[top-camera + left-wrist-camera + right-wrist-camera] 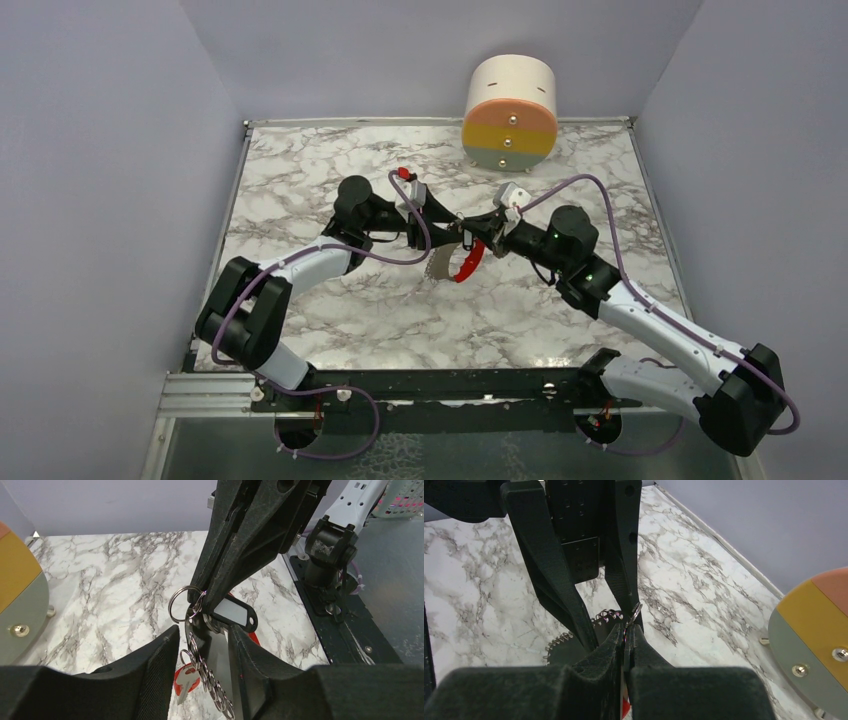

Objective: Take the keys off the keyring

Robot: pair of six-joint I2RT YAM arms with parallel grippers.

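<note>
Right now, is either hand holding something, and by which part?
The right hand pinches the keyring at its thin ring; for the left hand it cannot be told.

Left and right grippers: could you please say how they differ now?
The left gripper has its fingers apart, straddling the chain of the keyring; the right gripper is shut, pinching its thin ring. The left gripper reaches in from the left, the right gripper from the right. Both are black and meet over the marble table.
</note>
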